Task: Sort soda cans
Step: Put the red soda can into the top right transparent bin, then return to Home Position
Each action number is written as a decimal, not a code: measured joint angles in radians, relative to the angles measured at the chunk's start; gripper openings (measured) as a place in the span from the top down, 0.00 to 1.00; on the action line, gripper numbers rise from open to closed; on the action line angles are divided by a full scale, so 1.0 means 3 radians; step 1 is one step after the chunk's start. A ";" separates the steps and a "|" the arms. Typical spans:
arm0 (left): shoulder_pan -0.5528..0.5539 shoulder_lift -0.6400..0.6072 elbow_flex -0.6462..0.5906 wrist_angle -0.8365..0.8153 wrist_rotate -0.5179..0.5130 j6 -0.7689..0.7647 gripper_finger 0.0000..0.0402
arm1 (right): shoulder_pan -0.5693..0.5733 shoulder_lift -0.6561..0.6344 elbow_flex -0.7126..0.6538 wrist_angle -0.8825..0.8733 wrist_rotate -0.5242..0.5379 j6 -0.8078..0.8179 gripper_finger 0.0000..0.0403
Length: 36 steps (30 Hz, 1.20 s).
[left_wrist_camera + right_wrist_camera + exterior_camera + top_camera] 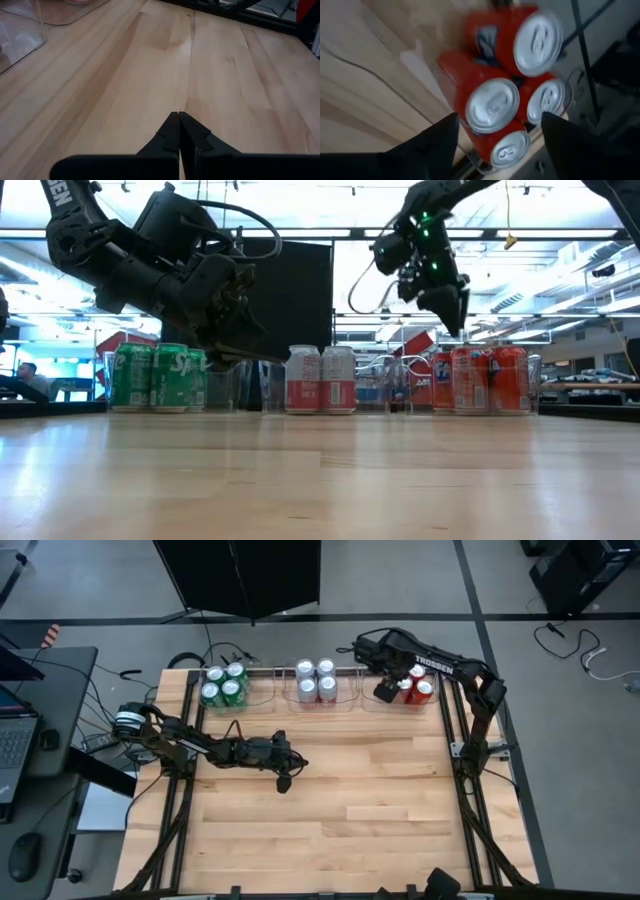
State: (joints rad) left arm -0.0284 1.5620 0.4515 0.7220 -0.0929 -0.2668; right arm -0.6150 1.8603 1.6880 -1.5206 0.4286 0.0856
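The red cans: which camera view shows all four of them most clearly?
The right wrist view: the red cans fill it from above, four silver tops between the open right gripper. The high view shows them partly under the arm; the low view shows their sides; the left wrist view shows none.

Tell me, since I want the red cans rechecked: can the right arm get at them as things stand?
Probably yes. The right gripper hangs open just above the red cans, whose tops show uncovered; nothing lies between.

Soda cans stand in three trays along the table's far edge.
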 joint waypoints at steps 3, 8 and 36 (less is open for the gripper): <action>0.0000 0.0001 0.0000 0.0002 0.0000 0.0100 1.00 | 0.0106 -0.0086 0.0042 0.0168 -0.0017 -0.0080 0.43; 0.0060 0.0001 -0.0121 0.0268 -0.0001 0.0178 1.00 | 0.0195 -0.0592 -0.0491 0.1411 -0.0602 -0.0532 0.69; 0.0226 0.0000 -0.0361 0.1324 0.0497 0.0519 1.00 | 0.0892 -0.3434 -0.5086 0.6472 -0.1822 -0.0638 1.00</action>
State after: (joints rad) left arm 0.0395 1.5620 0.3431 1.1193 0.0562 -0.1110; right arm -0.3473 0.8302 0.1622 0.4211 -0.1181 -0.1058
